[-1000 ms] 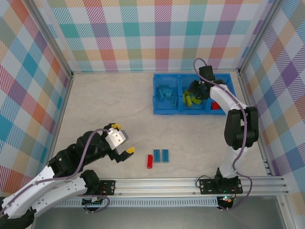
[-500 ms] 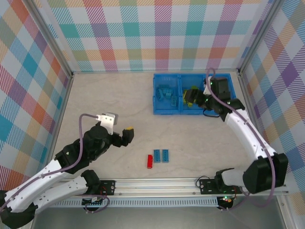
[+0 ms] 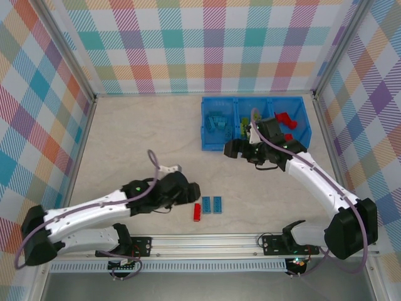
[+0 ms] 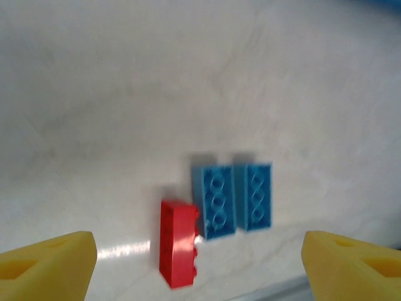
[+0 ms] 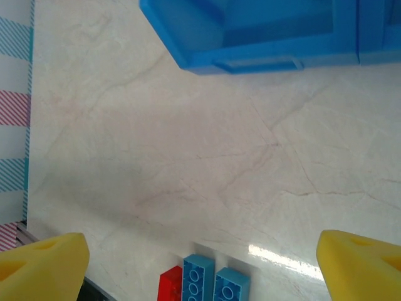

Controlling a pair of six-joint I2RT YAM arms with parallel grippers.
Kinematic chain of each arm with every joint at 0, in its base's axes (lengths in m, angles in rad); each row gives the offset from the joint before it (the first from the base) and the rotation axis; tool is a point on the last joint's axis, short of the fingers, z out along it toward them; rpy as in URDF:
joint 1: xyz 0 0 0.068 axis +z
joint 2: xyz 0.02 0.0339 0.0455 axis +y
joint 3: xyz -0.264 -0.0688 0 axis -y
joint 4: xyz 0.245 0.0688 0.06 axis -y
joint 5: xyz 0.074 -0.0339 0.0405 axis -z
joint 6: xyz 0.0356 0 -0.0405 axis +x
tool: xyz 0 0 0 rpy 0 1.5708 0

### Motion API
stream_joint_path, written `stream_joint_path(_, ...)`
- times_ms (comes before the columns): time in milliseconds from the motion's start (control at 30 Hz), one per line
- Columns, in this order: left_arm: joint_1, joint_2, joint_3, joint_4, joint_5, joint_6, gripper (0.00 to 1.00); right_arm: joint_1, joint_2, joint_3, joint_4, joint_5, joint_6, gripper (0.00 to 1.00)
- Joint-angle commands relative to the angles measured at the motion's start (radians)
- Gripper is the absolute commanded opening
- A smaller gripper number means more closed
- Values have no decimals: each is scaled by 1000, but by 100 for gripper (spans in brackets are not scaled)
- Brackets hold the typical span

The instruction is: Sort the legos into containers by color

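Note:
Three loose legos lie on the table near the front: a red oblong brick (image 3: 197,212) (image 4: 178,241) (image 5: 168,287) and two light blue oblong bricks (image 3: 206,204) (image 3: 217,204) (image 4: 213,200) (image 4: 254,194) (image 5: 197,279) (image 5: 232,285) side by side to its right. The blue bin of containers (image 3: 213,147) (image 5: 250,37) stands at the back right, with blue bricks (image 3: 217,122) in its left compartment, green ones (image 3: 244,128) in the middle and red ones (image 3: 285,119) on the right. My left gripper (image 3: 193,191) (image 4: 200,269) hovers open just above-left of the red brick. My right gripper (image 3: 232,149) (image 5: 200,269) is open over the table in front of the bin.
Checkered walls enclose the table on three sides. A metal rail (image 3: 250,241) runs along the near edge just below the loose bricks. The beige tabletop (image 3: 144,132) stretches left of the bin.
My left arm has swung right toward the loose bricks, its jaws narrowing a little. My right arm has left the bin and come down-left over the table, its jaws opening wide.

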Motion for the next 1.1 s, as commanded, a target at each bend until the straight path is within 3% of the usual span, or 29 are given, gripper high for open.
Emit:
stream_joint_path(0,-36,67,-29,51,103,-50,83,8,5,-34,5,-23,27,96)
stream_joint_path(267,-59,254,-26,124,180,1,76,8,2,-27,-3,-5,12,100)
stream_joint_path(467,-60,333,-42,139,180,-9,52,8,6,-27,-14,-4,10,100)
stream_joint_path(667,-60,374,-53,102,157,-6,43,8,2,-21,-17,-5,13,100)
stream_joint_path(867,-60,329,-50,113,157,10,19,9,-22,-5,-66,-28,11,100)
stream_joint_path(1067,-56,177,117,-67,18,149,16,10,-84,11,-203,-85,-32,100)
